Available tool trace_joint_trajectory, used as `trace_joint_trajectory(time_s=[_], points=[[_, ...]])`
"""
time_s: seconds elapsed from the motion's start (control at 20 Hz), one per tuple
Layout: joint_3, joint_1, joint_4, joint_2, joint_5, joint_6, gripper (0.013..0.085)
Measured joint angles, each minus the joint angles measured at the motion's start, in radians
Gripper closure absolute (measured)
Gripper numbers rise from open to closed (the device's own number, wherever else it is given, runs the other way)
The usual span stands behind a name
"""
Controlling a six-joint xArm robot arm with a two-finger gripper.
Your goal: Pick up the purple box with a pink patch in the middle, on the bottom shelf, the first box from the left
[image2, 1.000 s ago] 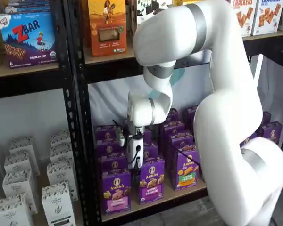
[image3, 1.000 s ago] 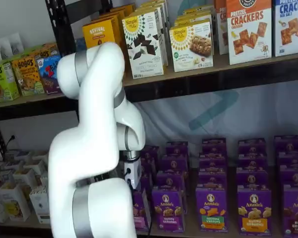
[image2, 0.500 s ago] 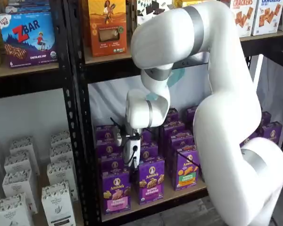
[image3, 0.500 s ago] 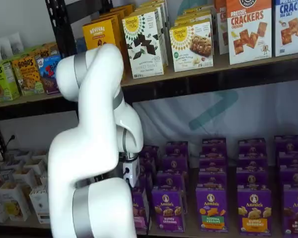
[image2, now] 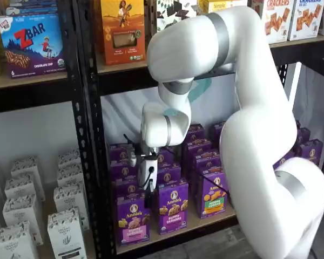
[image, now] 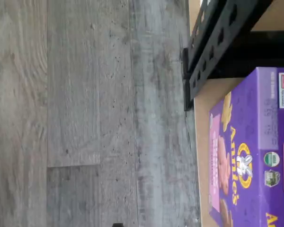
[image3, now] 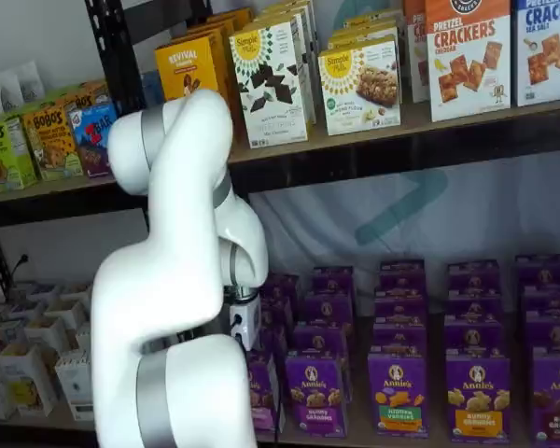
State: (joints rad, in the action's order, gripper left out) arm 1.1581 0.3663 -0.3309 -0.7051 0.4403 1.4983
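since a second ago, the white arm has swung a little to the left in the shelf view from the front left, carrying the pincer's white body along the row of purple boxes toward the rack's upright.

wrist view: the picture is turned on its side. grey wood floor fills most of it. the purple box, with its pink band and the word "neapolitan", stands on the tan board of the bottom shelf, close to a black perforated upright. no fingers show.

shelf view from the front left: the pincer hangs from the wrist just above the purple box, which stands at the front left of the bottom shelf, just beside the upright. its fingers are dark against the boxes and no gap can be made out, but they stand spread as wide as they go, with nothing visibly between them. a similar box with a purple band stands just to the right.

other shelf view: the arm covers most of the purple box; only a sliver shows at the arm's edge.
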Motion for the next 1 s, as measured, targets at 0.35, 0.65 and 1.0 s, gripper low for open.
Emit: trace_joint_trajectory(time_s=[0.35, 0.65, 1.0], points=[[0.048, 0.001, 0.010, -0.037, 0.012, -0.011, 0.0130], [0.092, 0.000, 0.015, -0.074, 0.022, -0.016, 0.0130], [0.135, 0.000, 0.017, -0.109, 0.028, -0.019, 0.0130]])
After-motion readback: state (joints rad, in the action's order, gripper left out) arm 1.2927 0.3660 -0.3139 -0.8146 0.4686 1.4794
